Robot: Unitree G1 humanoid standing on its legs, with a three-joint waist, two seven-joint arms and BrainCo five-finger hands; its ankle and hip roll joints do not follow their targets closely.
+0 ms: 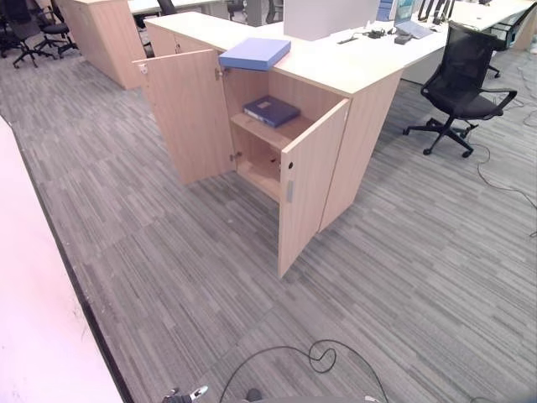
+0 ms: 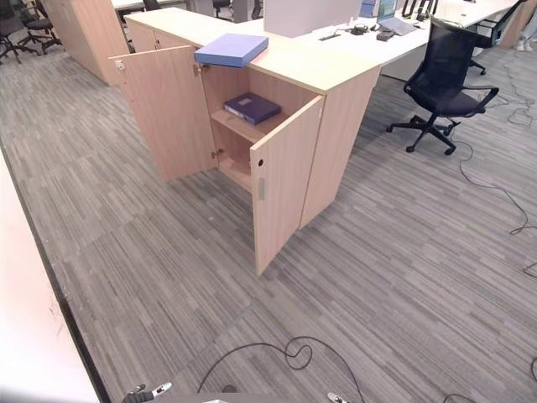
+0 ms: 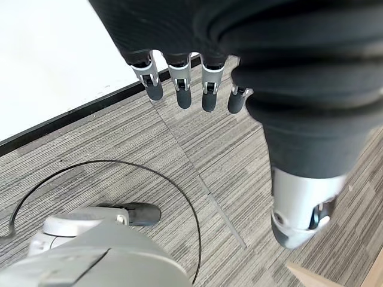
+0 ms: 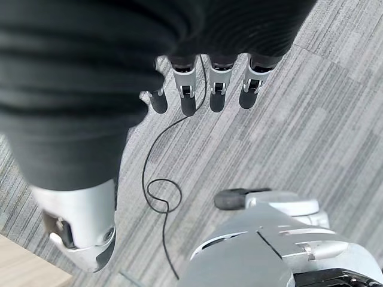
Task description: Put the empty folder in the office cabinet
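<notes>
Blue folder [image 1: 254, 53] untouched on cabinet [image 1: 352, 71], well ahead of my relaxed, empty left hand [image 3: 191, 89] and right hand [image 4: 203, 89]; doors open, everything left.

The cabinet [image 1: 331, 180] is pale beige wood-grain with both doors the same tone, a light periwinkle-blue folder [image 1: 254, 53] lies on its top, and a darker navy-blue folder [image 1: 271, 110] sits on the shelf inside. The carpet [image 1: 403, 277] is grey with fine streaks of lighter and darker grey laid in tiles whose stripes run in the same direction, and the office chair [image 1: 460, 80] is black with a mesh back. The left hand [image 3: 182, 84] and right hand [image 4: 206, 89] each have silver fingers with dark tips under a black ribbed cover.
</notes>
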